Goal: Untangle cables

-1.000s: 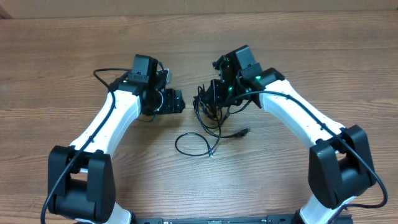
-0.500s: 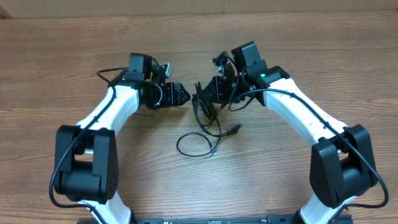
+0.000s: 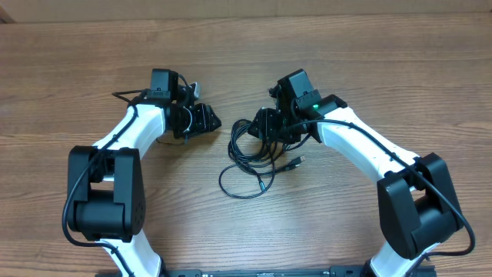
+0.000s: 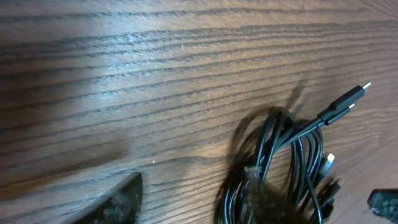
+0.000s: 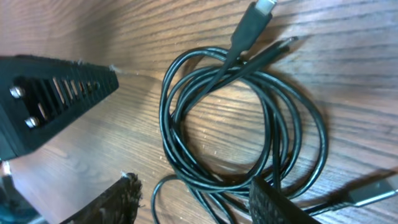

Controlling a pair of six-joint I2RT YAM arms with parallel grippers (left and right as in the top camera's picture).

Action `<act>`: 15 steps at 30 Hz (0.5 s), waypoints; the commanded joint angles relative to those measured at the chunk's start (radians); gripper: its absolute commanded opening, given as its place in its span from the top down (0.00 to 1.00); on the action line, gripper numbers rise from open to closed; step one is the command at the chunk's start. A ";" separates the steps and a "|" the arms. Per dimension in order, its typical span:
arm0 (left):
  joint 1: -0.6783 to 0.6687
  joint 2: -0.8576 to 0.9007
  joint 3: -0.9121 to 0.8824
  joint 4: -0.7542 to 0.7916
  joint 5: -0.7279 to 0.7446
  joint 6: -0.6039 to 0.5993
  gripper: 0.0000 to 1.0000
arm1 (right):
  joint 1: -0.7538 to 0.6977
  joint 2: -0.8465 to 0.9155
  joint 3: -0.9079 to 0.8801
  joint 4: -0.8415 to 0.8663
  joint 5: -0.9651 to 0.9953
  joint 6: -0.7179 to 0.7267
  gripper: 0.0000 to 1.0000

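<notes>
Black cable bundle (image 4: pixel 303 155) lies loosely coiled, flat on wooden table (image 3: pixel 384 61), directly under and just in front of right gripper (image 3: pixel 265 125). One plug end (image 3: pixel 294 162) sticks out of the coil beside the gripper's arm.

Right gripper fingers (image 5: pixel 118 199) stand parted. A strand runs through the gap and nothing is clamped.

Left gripper (image 3: pixel 209 121) sits near the right gripper, across the coil and clear of it. Its two visible fingers stand apart, so its jaws read as spread, with nothing in them.
</notes>
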 commanded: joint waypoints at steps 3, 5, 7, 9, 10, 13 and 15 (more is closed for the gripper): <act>-0.035 0.009 0.005 0.026 -0.002 0.008 0.96 | -0.008 -0.013 -0.005 0.067 0.274 0.165 0.87; -0.052 0.011 0.005 0.045 -0.003 0.008 0.96 | -0.012 -0.013 -0.005 0.121 0.349 0.187 0.96; -0.089 0.022 0.005 0.066 -0.004 0.014 0.96 | -0.016 -0.013 -0.005 0.159 0.375 0.201 0.95; -0.117 0.023 0.005 0.086 -0.007 0.039 0.76 | -0.016 -0.010 -0.005 0.169 0.396 0.241 0.87; -0.128 0.024 0.005 0.095 -0.011 0.038 0.66 | -0.016 -0.007 -0.005 0.172 0.396 0.242 0.78; -0.156 0.033 0.005 0.097 -0.046 0.037 0.61 | -0.016 -0.001 -0.005 0.171 0.396 0.241 0.71; -0.166 0.035 0.005 0.092 -0.083 0.026 0.61 | -0.016 -0.001 -0.005 0.171 0.395 0.241 0.70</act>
